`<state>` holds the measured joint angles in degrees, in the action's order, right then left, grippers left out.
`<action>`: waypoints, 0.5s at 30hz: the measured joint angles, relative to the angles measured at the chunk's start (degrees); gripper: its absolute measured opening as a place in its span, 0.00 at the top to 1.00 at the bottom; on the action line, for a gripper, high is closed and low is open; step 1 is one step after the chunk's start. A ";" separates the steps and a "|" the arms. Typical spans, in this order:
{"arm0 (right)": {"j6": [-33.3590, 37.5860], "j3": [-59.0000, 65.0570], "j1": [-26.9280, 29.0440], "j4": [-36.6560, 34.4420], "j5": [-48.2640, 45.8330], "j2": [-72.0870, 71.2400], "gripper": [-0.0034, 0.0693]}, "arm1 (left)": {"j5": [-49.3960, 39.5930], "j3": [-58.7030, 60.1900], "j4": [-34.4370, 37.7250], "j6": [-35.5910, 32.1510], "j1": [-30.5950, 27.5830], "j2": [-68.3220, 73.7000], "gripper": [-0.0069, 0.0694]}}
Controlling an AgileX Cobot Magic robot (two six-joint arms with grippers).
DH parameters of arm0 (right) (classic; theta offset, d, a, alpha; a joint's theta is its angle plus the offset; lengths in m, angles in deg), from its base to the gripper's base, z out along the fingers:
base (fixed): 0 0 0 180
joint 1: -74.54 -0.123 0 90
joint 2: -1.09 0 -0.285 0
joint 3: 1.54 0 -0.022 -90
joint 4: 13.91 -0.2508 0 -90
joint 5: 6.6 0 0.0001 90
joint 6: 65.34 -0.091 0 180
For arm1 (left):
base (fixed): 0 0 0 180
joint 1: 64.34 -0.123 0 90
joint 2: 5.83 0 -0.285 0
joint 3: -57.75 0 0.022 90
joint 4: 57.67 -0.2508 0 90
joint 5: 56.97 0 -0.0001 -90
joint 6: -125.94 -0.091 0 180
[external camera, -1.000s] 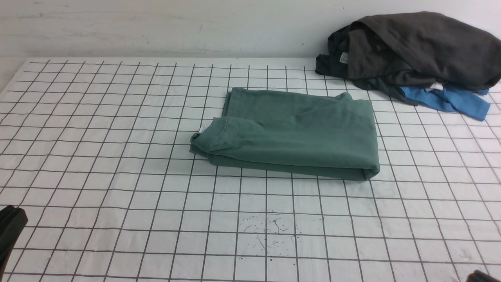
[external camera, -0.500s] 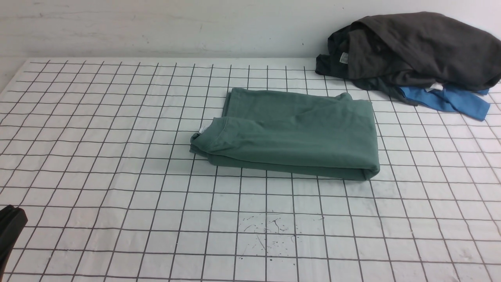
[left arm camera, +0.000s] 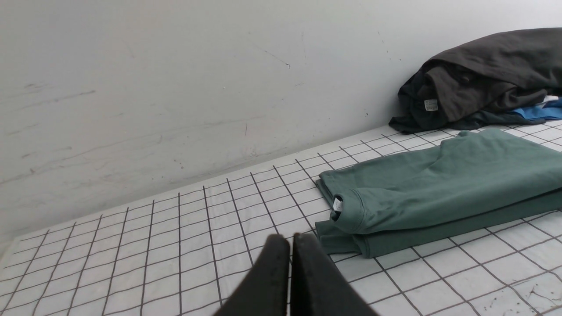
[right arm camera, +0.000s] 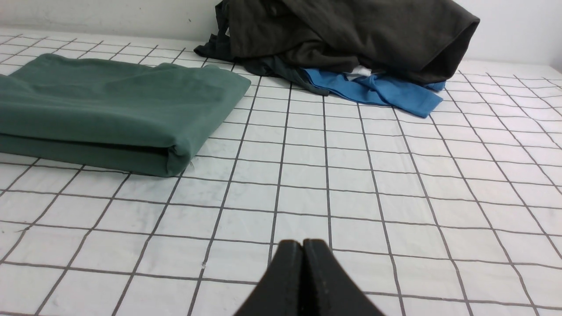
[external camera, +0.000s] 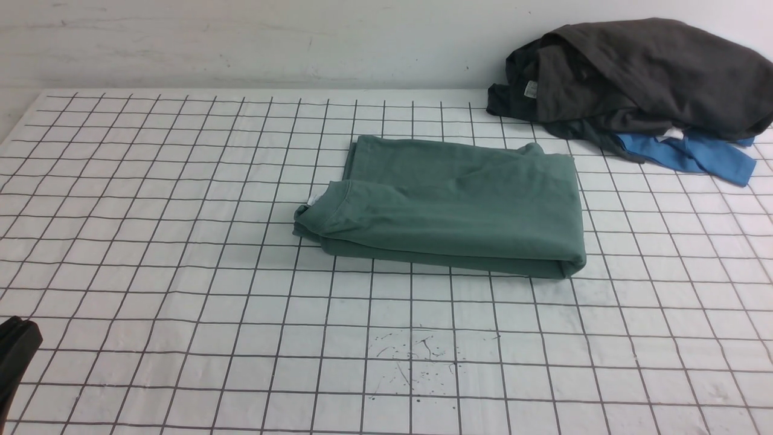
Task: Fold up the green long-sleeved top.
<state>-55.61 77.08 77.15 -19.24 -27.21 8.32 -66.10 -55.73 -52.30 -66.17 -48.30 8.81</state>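
The green long-sleeved top (external camera: 453,202) lies folded into a thick rectangle in the middle of the gridded table, its neck with the white label at the left end. It also shows in the left wrist view (left arm camera: 439,184) and the right wrist view (right arm camera: 109,109). My left gripper (left arm camera: 291,239) is shut and empty, high over the table, short of the top's neck end; its dark tip shows at the front view's lower left edge (external camera: 15,350). My right gripper (right arm camera: 302,242) is shut and empty over bare table, short of the top's right end; it is out of the front view.
A heap of dark grey and black clothes (external camera: 640,78) with a bright blue garment (external camera: 688,154) under it lies at the table's far right corner. A white wall (external camera: 241,42) runs along the far edge. Ink specks (external camera: 416,356) mark the near middle.
The right gripper's tip, seen at the lower right corner one second ago, has left the front view. The top and the left gripper have not moved.
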 joint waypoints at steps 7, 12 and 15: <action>0.00 0.00 0.00 0.12 -0.01 0.00 0.97 | 1.47 7.62 0.04 0.00 -3.99 -6.76 0.92; 0.00 0.00 0.00 0.18 -0.12 0.00 0.97 | 0.16 12.03 0.11 -0.49 -9.76 -7.46 0.92; 0.00 0.00 0.00 0.18 -0.12 0.00 0.97 | -7.47 12.15 0.83 0.06 -12.26 -7.46 0.92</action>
<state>-55.61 77.08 77.15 -19.06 -27.33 8.32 -73.57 -43.58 -51.47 -66.11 -60.56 1.35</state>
